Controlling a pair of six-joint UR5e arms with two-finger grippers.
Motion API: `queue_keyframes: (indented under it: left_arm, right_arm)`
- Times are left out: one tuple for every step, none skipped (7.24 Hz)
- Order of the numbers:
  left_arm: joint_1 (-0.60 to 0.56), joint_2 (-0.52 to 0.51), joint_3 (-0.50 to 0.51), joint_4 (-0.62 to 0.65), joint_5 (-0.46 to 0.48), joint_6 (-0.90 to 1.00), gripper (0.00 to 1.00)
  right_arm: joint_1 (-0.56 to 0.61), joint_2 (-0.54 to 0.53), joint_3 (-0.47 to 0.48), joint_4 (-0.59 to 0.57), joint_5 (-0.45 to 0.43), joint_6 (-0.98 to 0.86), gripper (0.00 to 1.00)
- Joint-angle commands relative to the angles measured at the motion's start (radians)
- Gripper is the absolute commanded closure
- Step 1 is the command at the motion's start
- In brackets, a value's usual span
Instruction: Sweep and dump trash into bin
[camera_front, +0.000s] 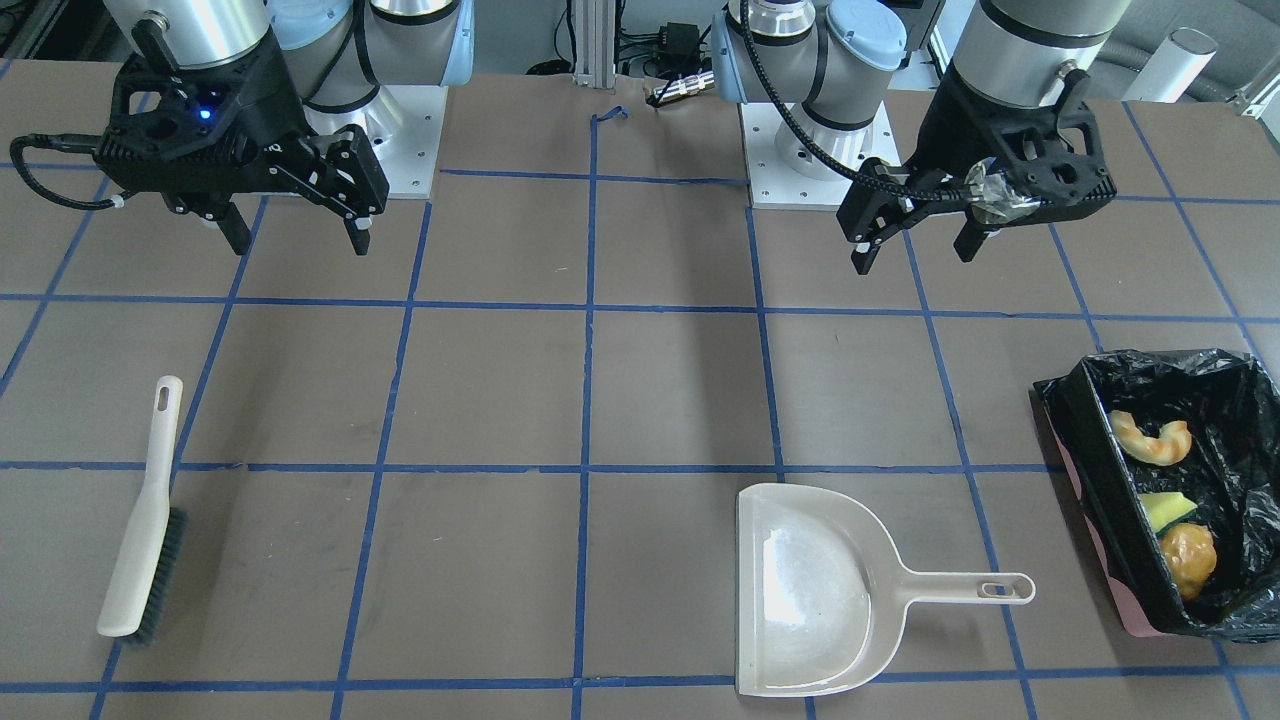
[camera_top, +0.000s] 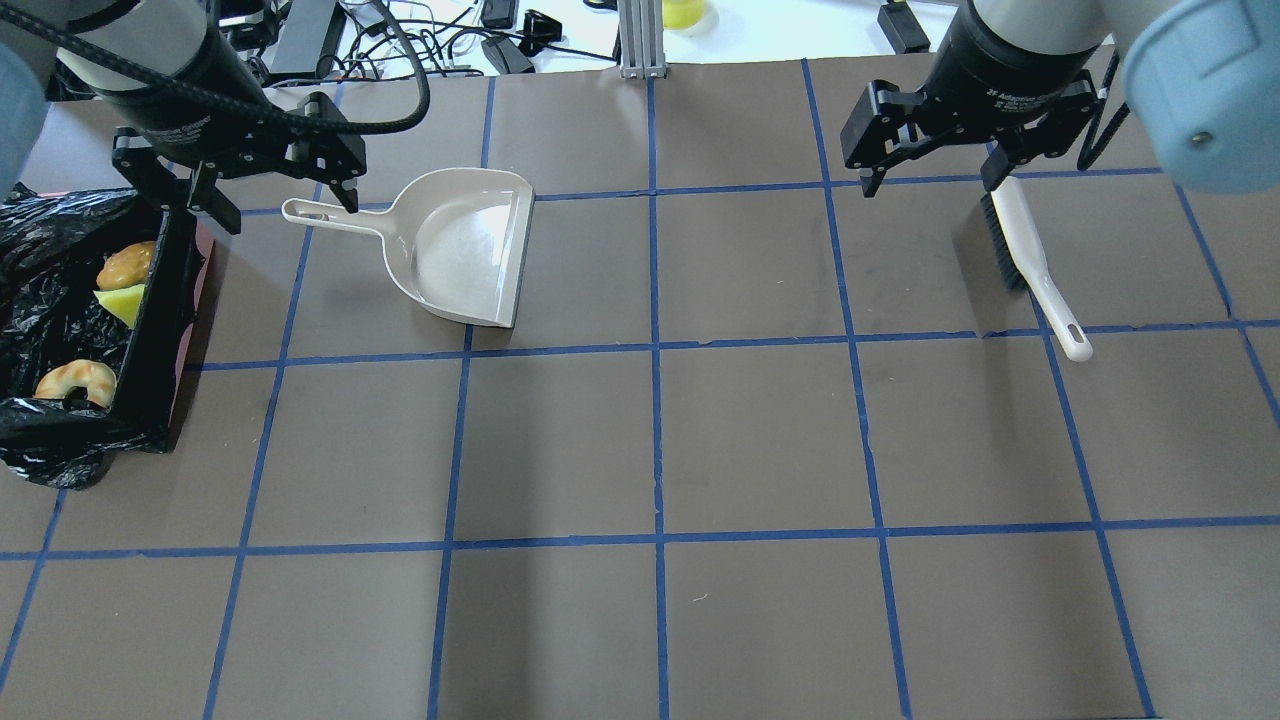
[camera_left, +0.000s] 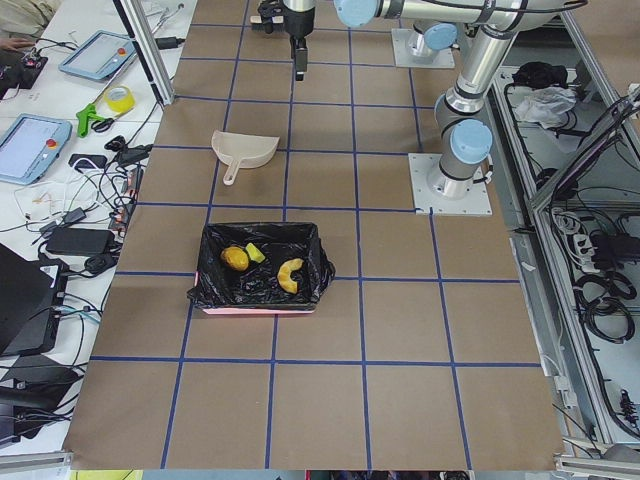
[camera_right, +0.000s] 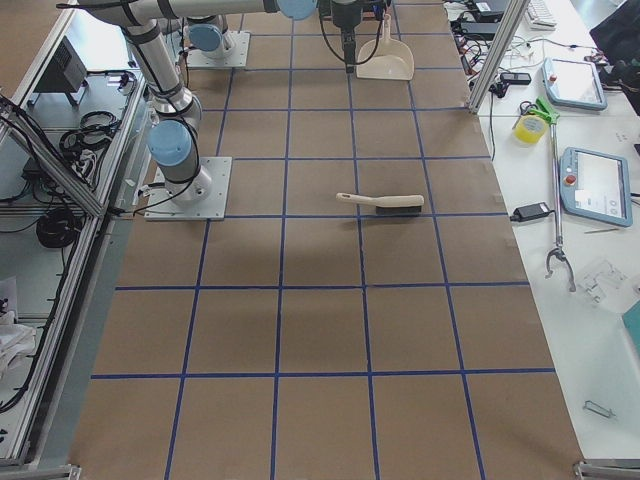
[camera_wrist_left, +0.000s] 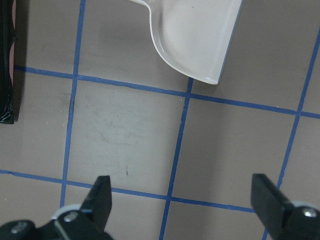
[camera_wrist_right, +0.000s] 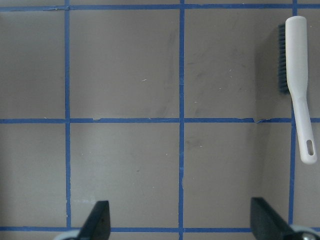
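Both grippers are empty. The left gripper (camera_front: 913, 255) and the right gripper (camera_front: 300, 243) each hang above the table (camera_front: 480, 380) with the jaws spread wide and nothing between the fingers.

**Layout, referenced to the dustpan.** The dustpan (camera_front: 815, 590) lies flat and holds nothing.
- The bin (camera_front: 1090, 480) stands beyond the dustpan's handle end, apart from it.
- All the trash is inside the bin: the croissant-like piece (camera_front: 1152, 440), the sponge block (camera_front: 1165, 510) and the potato-like piece (camera_front: 1188, 560).
- The brush (camera_front: 140, 530) lies well apart from the dustpan, on its mouth side.
- In the overhead view the left gripper overlaps the dustpan's handle, and the right gripper overlaps the brush.

**Status.** Judged from this layout, the sweep and dump are complete. Treat any further contact as risk only.

**Hazards.**
1. The bin's black bag is loose and crinkled and drapes over the rim. If you move the left gripper toward the bin at low height, a spread finger could catch the plastic. That could drag or tip the bin and spill the trash.
2. If you lower the left gripper where it is, it would come down on bare table, clear of the dustpan.
3. If you lower the right gripper, it would come down on bare table, beside the brush.

Lift before any sideways travel.
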Motion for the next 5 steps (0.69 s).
queue_keyframes:
  left_arm:
    - [-0.011, 0.002, -0.002, 0.007, 0.0, 0.001, 0.0]
    - [-0.011, 0.003, -0.004, 0.007, 0.0, 0.003, 0.0]
    - [-0.011, 0.002, -0.004, 0.007, 0.0, 0.001, 0.0]
    - [-0.011, 0.006, -0.004, 0.007, 0.0, 0.001, 0.0]
    - [-0.011, 0.009, -0.004, 0.007, 0.0, 0.001, 0.0]
  right_arm:
    - [0.0, 0.0, 0.0, 0.001, -0.002, -0.003, 0.0]
    - [0.0, 0.0, 0.0, 0.001, -0.002, -0.006, 0.0]
    - [0.0, 0.0, 0.0, 0.001, -0.002, -0.006, 0.0]
    - [0.0, 0.001, 0.0, 0.001, -0.002, -0.006, 0.0]
    - [0.0, 0.001, 0.0, 0.001, -0.002, -0.006, 0.0]
